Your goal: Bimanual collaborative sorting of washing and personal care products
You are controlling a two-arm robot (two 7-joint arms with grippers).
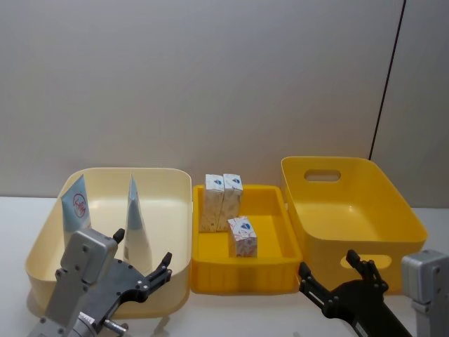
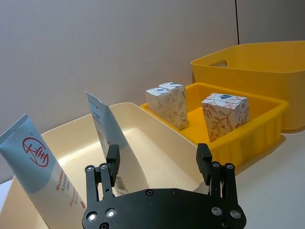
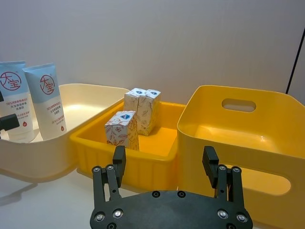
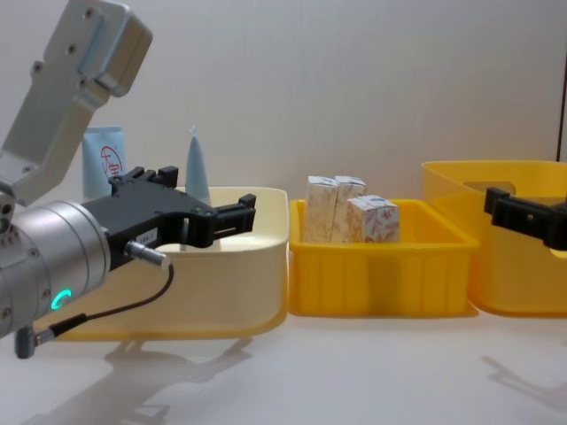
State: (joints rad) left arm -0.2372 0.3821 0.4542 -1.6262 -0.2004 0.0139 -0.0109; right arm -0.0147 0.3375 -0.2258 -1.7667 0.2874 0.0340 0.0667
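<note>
Squeeze tubes: two pale blue-and-white squeeze tubes [image 1: 76,203] [image 1: 135,223] with red round logos are standing crimped end up inside the cream bin [image 1: 126,172]. One is leaning at its far left corner. The other is standing nearer the middle and showing edge-on from the head.
Cartons: three whitish speckled cartons [image 1: 243,236] are sitting upright in the shallow yellow tray [image 1: 242,275]. Two are touching side by side at the back left, and the third is standing alone, closer to the front.
Bins: the cream bin is lying on the robot's left, the shallow yellow tray is sitting in the middle just beside it, and the deep yellow bin [image 1: 330,160] with handle slots is standing on the right.
Left gripper: the left gripper [image 2: 158,152] is hovering at the near wall of the cream bin, fingers spread apart and gripping nothing.
Right gripper: the right gripper [image 3: 164,153] is hanging before the near wall of the deep yellow bin, likewise released, fingers wide.
Bench: the white bench [image 4: 354,372] is carrying all three containers.
</note>
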